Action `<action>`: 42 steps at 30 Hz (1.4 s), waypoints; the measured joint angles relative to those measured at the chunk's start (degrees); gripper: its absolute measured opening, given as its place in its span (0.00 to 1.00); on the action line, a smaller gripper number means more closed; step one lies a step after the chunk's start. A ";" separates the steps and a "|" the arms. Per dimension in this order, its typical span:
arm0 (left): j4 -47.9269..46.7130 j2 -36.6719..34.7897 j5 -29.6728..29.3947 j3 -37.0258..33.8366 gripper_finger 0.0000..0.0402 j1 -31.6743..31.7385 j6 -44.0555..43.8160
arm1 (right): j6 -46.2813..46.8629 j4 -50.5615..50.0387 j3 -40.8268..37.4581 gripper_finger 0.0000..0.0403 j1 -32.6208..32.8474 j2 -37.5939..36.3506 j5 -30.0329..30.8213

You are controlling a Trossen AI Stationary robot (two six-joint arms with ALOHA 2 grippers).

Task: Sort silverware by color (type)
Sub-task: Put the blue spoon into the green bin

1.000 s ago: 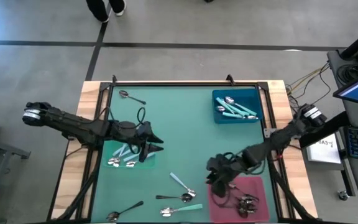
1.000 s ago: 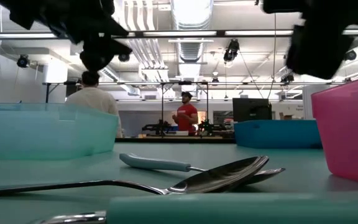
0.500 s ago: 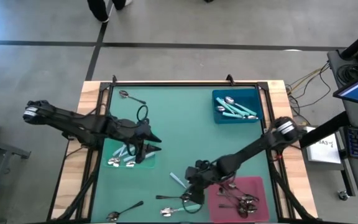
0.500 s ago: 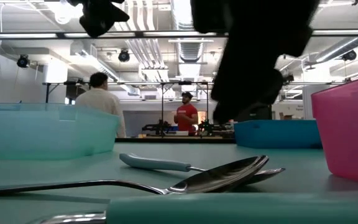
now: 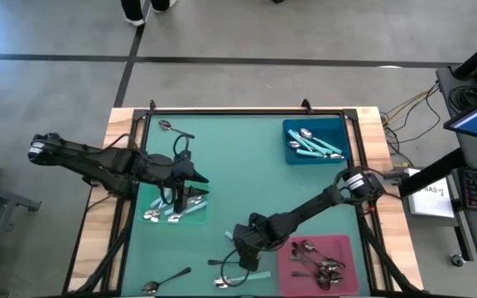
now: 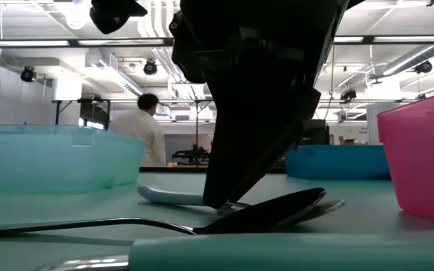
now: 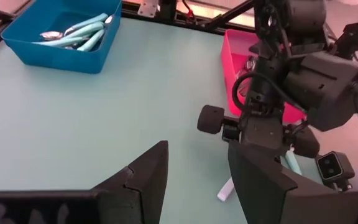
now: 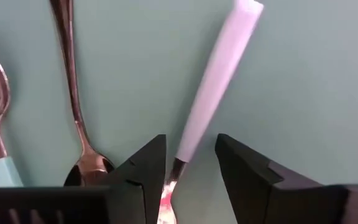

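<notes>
My right gripper [image 8: 191, 146] is open and points steeply down over the loose silverware near the table's front middle [image 5: 245, 252]. Its fingers stand on either side of a pale-blue-handled spoon [image 8: 211, 93], where the handle meets the metal neck. That spoon lies flat on the mat, and so does the all-metal spoon [image 8: 73, 93] next to it. In the low view the fingertips [image 6: 221, 197] hang just above the mat. My left gripper [image 7: 194, 180] is open with nothing between its fingers, raised above the pale teal tray [image 5: 190, 217].
A blue tray [image 5: 288, 142] at the far right holds teal-handled spoons. A pink tray [image 5: 342, 244] at the near right holds metal spoons. Loose spoons lie at the far left [image 5: 168, 126] and near the front edge [image 5: 166, 280]. A teal-handled one [image 5: 243, 279] lies there too.
My right gripper has swung from above the pink tray toward the table's left and come down over the loose spoons, ending astride the pale-blue-handled one. My left gripper has risen above the pale teal tray.
</notes>
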 joint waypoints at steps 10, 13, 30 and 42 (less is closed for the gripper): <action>-2.60 -4.76 -2.56 -0.09 0.38 -0.22 0.04 | -0.16 -2.56 0.08 0.25 -0.41 0.55 0.13; -2.58 -5.93 -2.53 -0.11 0.38 -0.26 0.04 | -0.49 -3.72 -0.27 0.12 -0.71 0.55 0.28; -21.28 -7.38 -9.31 -0.64 0.38 -0.25 -5.36 | -9.84 -21.39 1.15 0.04 -4.19 -10.76 15.30; 14.68 -8.71 -12.87 -19.65 0.38 -0.50 -3.89 | -17.42 -21.43 -3.67 0.03 -10.10 -21.92 32.64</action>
